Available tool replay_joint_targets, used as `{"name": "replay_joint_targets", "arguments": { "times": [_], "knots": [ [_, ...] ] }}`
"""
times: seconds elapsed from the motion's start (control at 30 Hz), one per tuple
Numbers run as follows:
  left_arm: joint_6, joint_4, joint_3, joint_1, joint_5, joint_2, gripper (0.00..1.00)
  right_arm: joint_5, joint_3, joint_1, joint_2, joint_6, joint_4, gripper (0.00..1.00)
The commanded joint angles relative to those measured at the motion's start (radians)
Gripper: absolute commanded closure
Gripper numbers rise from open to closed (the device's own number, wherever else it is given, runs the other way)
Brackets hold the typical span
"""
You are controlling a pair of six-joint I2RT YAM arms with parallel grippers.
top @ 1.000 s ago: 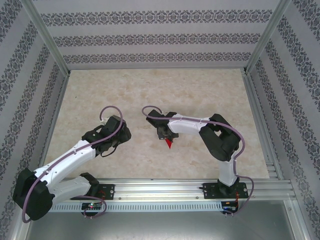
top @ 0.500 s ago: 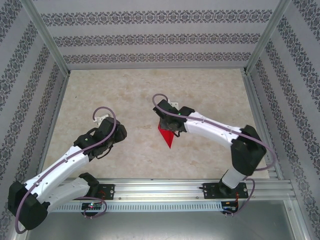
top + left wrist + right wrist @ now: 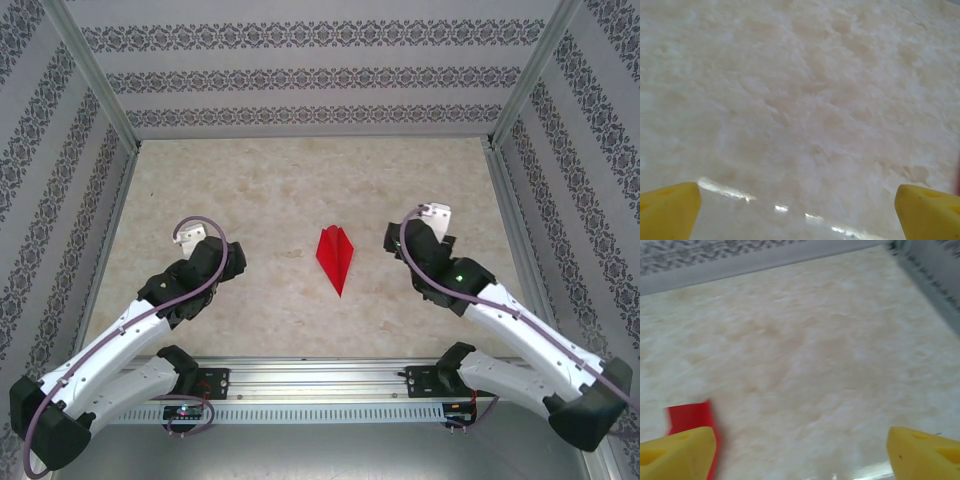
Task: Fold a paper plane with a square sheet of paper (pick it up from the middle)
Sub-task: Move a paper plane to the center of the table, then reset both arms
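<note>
The square sheet of paper lies folded into a red paper plane (image 3: 335, 257), flat on the marble table top (image 3: 300, 180) at its middle, with the point toward the near edge. My left gripper (image 3: 200, 250) hovers well to the plane's left. Its yellow fingertips (image 3: 667, 210) stand wide apart with bare table between them, so this gripper (image 3: 797, 212) is open. My right gripper (image 3: 425, 232) is to the plane's right, apart from it. It (image 3: 801, 452) is open too, and a corner of the red plane (image 3: 690, 415) shows just beyond its left fingertip (image 3: 677, 452).
Aluminium rails (image 3: 115, 220) and patterned walls (image 3: 300, 75) close the table on three sides. The arms' base rail (image 3: 320, 375) runs along the near edge. Bare table top lies all round the plane.
My right gripper has opened, let the plane go and swung away to the right. The plane now lies flat. My left gripper has opened and drawn back to the left.
</note>
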Motion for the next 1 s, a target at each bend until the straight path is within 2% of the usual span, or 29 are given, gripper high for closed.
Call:
{"name": "replay_joint_targets", "arguments": {
  "times": [0.0, 0.1, 0.17, 0.2, 0.23, 0.3, 0.37, 0.5, 0.6, 0.7, 0.77, 0.83, 0.9, 0.97],
  "knots": [
    [0.086, 0.022, -0.009, 0.017, -0.135, 0.013, 0.0, 0.044, -0.087, -0.12, -0.049, -0.171, 0.131, 0.08],
    [0.138, 0.031, -0.006, 0.023, -0.197, 0.041, 0.0, 0.023, -0.155, -0.271, -0.039, -0.246, 0.186, 0.05],
    [0.176, 0.069, -0.023, 0.033, -0.239, 0.045, 0.0, 0.012, -0.22, -0.356, -0.012, -0.284, 0.283, 0.04],
    [0.2, 0.099, -0.04, 0.044, -0.255, 0.047, 0.0, -0.041, -0.261, -0.402, 0.008, -0.322, 0.361, 0.04],
    [0.213, 0.116, -0.047, 0.065, -0.254, 0.047, 0.0, -0.116, -0.296, -0.44, 0.031, -0.384, 0.455, 0.04],
    [0.248, 0.155, -0.056, 0.105, -0.222, 0.047, 0.0, -0.128, -0.312, -0.479, 0.086, -0.402, 0.54, 0.04],
    [0.296, 0.212, -0.072, 0.137, -0.181, 0.049, 0.0, -0.207, -0.327, -0.53, 0.152, -0.428, 0.648, 0.04],
    [0.305, 0.238, -0.076, 0.173, -0.169, 0.063, 0.0, -0.275, -0.369, -0.585, 0.287, -0.498, 0.917, 0.03],
    [0.329, 0.27, -0.094, 0.179, -0.167, 0.061, 0.0, -0.4, -0.36, -0.624, 0.358, -0.53, 1.042, 0.04],
    [0.335, 0.288, -0.108, 0.185, -0.169, 0.062, 0.0, -0.451, -0.352, -0.65, 0.43, -0.568, 1.191, 0.04],
    [0.336, 0.299, -0.114, 0.186, -0.164, 0.062, 0.0, -0.532, -0.334, -0.678, 0.483, -0.556, 1.247, 0.04],
    [0.341, 0.328, -0.128, 0.187, -0.16, 0.062, 0.0, -0.62, -0.362, -0.693, 0.57, -0.56, 1.406, 0.06],
    [0.349, 0.356, -0.14, 0.188, -0.153, 0.065, 0.0, -0.66, -0.401, -0.696, 0.546, -0.582, 1.424, 0.05],
    [0.358, 0.387, -0.153, 0.193, -0.157, 0.073, 0.0, -0.665, -0.485, -0.682, 0.618, -0.591, 1.676, 0.04]
  ]
}}
